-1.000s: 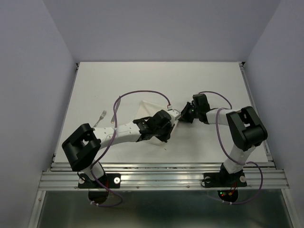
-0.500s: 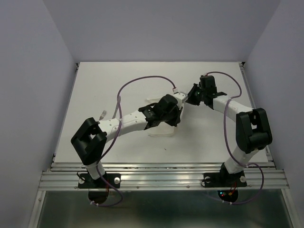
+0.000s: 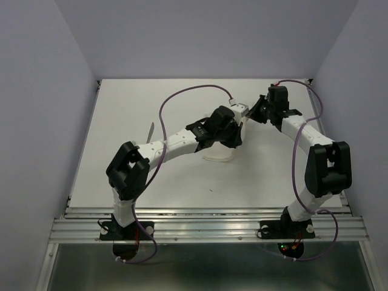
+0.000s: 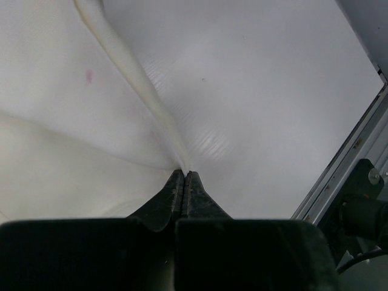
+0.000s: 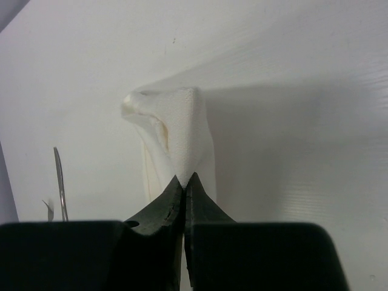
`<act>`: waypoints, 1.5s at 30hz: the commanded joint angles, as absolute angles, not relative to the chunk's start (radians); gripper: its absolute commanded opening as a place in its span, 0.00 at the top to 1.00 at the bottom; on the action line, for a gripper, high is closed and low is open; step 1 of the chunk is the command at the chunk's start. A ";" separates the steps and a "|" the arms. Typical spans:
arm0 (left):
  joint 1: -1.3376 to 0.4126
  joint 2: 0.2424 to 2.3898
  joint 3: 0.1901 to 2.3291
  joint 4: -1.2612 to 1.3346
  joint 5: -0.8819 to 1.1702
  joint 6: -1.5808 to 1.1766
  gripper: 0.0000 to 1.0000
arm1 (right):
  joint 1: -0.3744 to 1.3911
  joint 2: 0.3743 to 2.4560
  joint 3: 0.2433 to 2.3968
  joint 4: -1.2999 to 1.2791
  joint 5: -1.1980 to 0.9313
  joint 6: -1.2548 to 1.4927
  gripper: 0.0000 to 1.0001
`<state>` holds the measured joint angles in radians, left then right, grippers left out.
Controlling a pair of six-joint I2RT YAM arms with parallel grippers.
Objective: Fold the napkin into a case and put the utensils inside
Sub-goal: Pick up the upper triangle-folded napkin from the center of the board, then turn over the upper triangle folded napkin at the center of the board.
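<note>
The white napkin [image 3: 219, 155] hangs bunched between my two grippers, and only its lower part shows under the left wrist in the top view. My left gripper [image 4: 184, 172] is shut on a pinched edge of the napkin [image 4: 73, 121], with a fold ridge running away from the tips. My right gripper [image 5: 185, 179] is shut on a corner of the napkin [image 5: 180, 130], which rises in a crumpled peak. In the top view the left gripper [image 3: 238, 128] and the right gripper [image 3: 254, 115] are close together, right of centre. A silver knife [image 3: 150, 130] lies left; the knife [image 5: 59, 182] and a fork tip [image 5: 47, 210] lie apart from the cloth. No case is formed.
The white tabletop [image 3: 121, 103] is walled at the back and sides. A metal rail [image 4: 342, 170] runs along the table's front edge by the arm bases. My left arm [image 3: 170, 142] stretches diagonally across the middle, over the spot beside the knife. Purple cables loop above both arms.
Both arms have swung away from their bases toward the far right, carrying the napkin with them. The left arm now covers the fork that showed at the left.
</note>
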<state>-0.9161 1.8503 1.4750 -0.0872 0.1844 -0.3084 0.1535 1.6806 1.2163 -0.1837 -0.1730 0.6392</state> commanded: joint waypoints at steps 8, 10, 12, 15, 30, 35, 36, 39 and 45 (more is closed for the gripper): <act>-0.916 1.930 1.670 -0.133 0.291 -0.373 1.00 | 0.117 1.606 1.308 -0.235 -0.147 0.566 0.99; -0.923 1.948 1.703 -0.132 0.314 -0.390 1.00 | 0.117 1.594 1.307 -0.248 -0.135 0.555 0.99; -0.931 1.959 1.741 -0.133 0.327 -0.396 1.00 | 0.107 1.566 1.301 -0.264 -0.118 0.546 0.99; -0.953 1.996 1.792 -0.149 0.336 -0.406 1.00 | 0.075 1.532 1.282 -0.293 -0.100 0.523 0.99; -1.045 2.296 2.350 -0.019 0.681 -0.587 1.00 | -0.002 1.419 1.612 -0.753 0.372 0.288 0.99; -1.045 2.286 2.182 0.352 0.778 -0.753 1.00 | -0.002 1.498 1.807 -0.814 0.269 0.215 0.99; -1.045 2.281 2.151 0.385 0.784 -0.771 1.00 | -0.002 1.514 1.819 -0.816 0.250 0.206 0.99; -1.032 2.257 2.044 0.516 0.792 -0.814 1.00 | 0.054 1.560 1.800 -0.809 0.258 0.173 0.99; -0.989 2.139 1.596 0.871 0.789 -0.907 1.00 | 0.201 1.661 1.639 -0.683 0.285 0.198 0.99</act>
